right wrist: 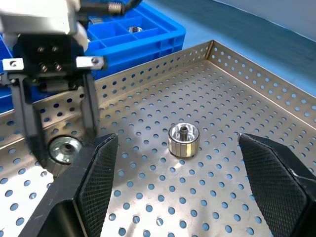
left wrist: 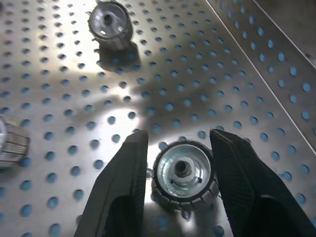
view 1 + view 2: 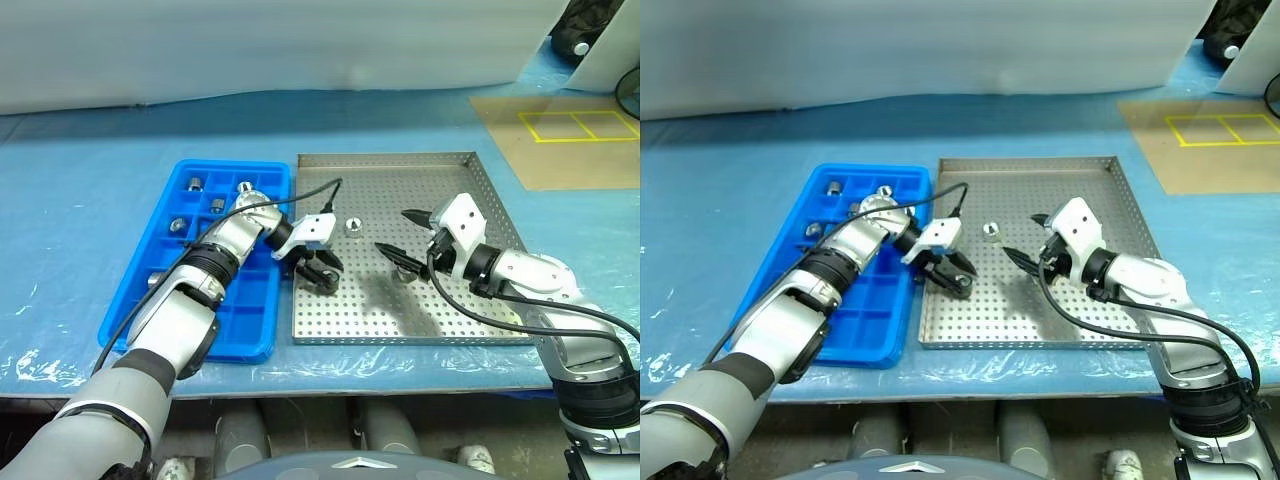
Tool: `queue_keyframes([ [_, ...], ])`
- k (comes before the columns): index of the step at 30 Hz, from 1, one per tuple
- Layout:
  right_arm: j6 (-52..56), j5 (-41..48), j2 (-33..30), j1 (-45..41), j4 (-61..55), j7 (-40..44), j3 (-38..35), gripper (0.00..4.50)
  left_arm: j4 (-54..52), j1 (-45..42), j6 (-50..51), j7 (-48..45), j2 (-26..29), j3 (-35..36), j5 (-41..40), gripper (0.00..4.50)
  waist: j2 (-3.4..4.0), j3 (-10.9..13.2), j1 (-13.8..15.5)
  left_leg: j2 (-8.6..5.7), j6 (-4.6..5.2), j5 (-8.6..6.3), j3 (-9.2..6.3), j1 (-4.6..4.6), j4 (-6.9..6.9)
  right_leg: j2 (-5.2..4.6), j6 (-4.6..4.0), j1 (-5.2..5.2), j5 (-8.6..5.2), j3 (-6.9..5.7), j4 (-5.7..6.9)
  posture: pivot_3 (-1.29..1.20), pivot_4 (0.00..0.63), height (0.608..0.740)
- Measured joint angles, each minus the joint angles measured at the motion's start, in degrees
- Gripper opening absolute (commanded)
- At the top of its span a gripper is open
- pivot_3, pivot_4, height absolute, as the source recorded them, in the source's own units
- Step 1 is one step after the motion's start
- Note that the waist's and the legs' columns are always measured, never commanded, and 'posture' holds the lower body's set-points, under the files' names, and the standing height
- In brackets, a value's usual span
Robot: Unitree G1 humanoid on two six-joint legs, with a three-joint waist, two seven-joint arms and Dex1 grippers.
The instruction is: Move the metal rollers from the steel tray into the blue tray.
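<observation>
Gripping 1 shiny silver metal roller (image 2: 183,174) inside the perforated grey steel tray (image 3: 470,200), the left gripper (image 2: 180,170) is closed; the right gripper (image 1: 175,185) gapes wide, holding nothing.

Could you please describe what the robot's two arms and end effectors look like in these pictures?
Both arms are silver-grey with black joint bands and a loose black cable. Each white wrist block carries an end effector, left and right, with two black textured fingers.
</observation>
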Motion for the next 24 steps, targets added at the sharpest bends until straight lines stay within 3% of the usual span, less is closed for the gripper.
queue_keyframes([
  [5, -1.2, -0.2, 0.7, -2.3, 2.1, 0.8, 1.7, 3.99, -5.5, 0.0, 0.2, 0.4, 0.4, 6.0, -5.4, 2.06, 0.0, 0.0, 0.1, 0.01, 0.01, -0.01, 0.0, -0.01, -0.06, 0.0, 0.0, 0.0, 0.0, -0.02, -0.05, -0.35, 0.15, 0.74],
  [13, -3.5, -1.3, 1.1, -5.1, 6.8, 2.7, 3.6, 3.99, -13.3, 6.7, 6.2, -5.2, 7.1, 5.2, -6.2, 2.06, 0.01, 0.0, 0.6, 0.03, 0.01, 0.0, 0.0, -0.05, -0.11, 0.0, 0.0, -0.01, 0.0, -0.07, -0.08, -0.32, 0.15, 0.74],
  [16, -3.8, -1.3, 1.6, -5.6, 7.2, 3.0, 4.1, 3.99, -15.6, 6.1, 9.7, -6.3, 7.5, 3.6, -7.0, 2.62, 0.01, 0.0, 1.8, 0.01, 0.01, -0.01, 0.01, -0.05, -0.09, -0.05, -0.01, 0.0, 0.0, -0.08, -0.09, -0.32, 0.15, 0.74],
  [22, -4.0, -1.4, 1.9, -5.5, 7.1, 2.9, 4.1, 3.99, -15.1, 4.1, 8.9, -6.5, 6.1, -0.1, -5.2, 4.47, 0.01, 0.0, 1.8, -0.01, 0.0, 0.0, 0.01, -0.04, -0.11, -0.04, 0.0, 0.01, 0.0, -0.05, -0.11, -0.35, 0.15, 0.74],
  [24, -4.0, -1.4, 1.9, -4.9, 7.0, 2.7, 4.1, 3.99, -15.0, 4.1, 7.5, -6.5, 6.0, -2.5, -4.2, 4.47, 0.01, 0.0, 1.6, -0.01, -0.03, 0.01, 0.01, -0.04, -0.12, -0.03, 0.0, 0.0, 0.01, -0.05, -0.12, -0.36, 0.15, 0.74],
])
